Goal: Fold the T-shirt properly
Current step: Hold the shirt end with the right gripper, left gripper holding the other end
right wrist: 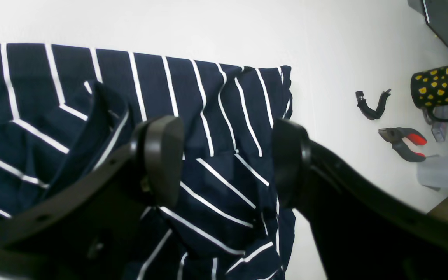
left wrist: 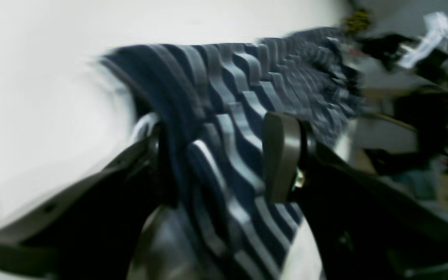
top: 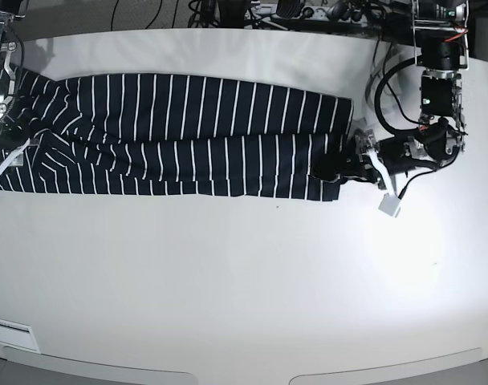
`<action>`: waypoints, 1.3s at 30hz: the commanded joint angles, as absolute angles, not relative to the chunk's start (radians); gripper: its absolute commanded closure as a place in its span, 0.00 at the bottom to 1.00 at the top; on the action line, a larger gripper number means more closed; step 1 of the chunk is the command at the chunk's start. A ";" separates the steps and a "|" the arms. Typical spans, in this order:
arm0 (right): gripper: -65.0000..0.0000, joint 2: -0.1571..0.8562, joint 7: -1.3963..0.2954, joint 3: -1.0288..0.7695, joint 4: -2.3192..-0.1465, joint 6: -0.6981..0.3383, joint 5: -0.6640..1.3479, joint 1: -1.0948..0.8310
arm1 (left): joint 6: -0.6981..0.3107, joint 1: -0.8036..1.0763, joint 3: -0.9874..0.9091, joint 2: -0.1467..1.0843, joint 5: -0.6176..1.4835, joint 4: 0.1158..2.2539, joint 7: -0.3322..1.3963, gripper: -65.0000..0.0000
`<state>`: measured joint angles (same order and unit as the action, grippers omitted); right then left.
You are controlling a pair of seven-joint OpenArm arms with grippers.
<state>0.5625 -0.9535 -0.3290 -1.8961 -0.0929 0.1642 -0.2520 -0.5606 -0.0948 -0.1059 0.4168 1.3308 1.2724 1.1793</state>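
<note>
Soft, light, limp T-shirt [top: 180,132] along table's [top: 228,281] far edge; left gripper [left wrist: 216,155] apart astride hem, right gripper [right wrist: 224,163] apart above; best pinched at end corners

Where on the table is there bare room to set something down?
The wide stretch of table between the T-shirt and the near edge is bare. A thin strip also runs behind the shirt along the far edge. It is crowded at both shirt ends: the left claw at one, the right claw at the other.
</note>
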 commanded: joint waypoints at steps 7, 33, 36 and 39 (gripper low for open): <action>0.42 0.585 -0.934 -0.341 -1.908 -0.086 0.152 -0.241 | -0.498 -0.097 -0.163 0.437 1.196 1.363 1.151 0.49; 0.42 0.585 -0.931 -0.341 -1.908 -0.086 0.148 -0.241 | -0.313 -0.002 -0.020 0.395 0.984 1.367 1.096 0.49; 0.42 0.585 -0.930 -0.341 -1.908 -0.086 0.148 -0.241 | -0.313 0.007 -0.019 0.382 0.984 1.367 1.096 0.49; 0.42 0.585 -0.928 -0.341 -1.908 -0.086 0.148 -0.241 | -0.313 0.028 -0.017 0.359 0.985 1.367 1.095 0.49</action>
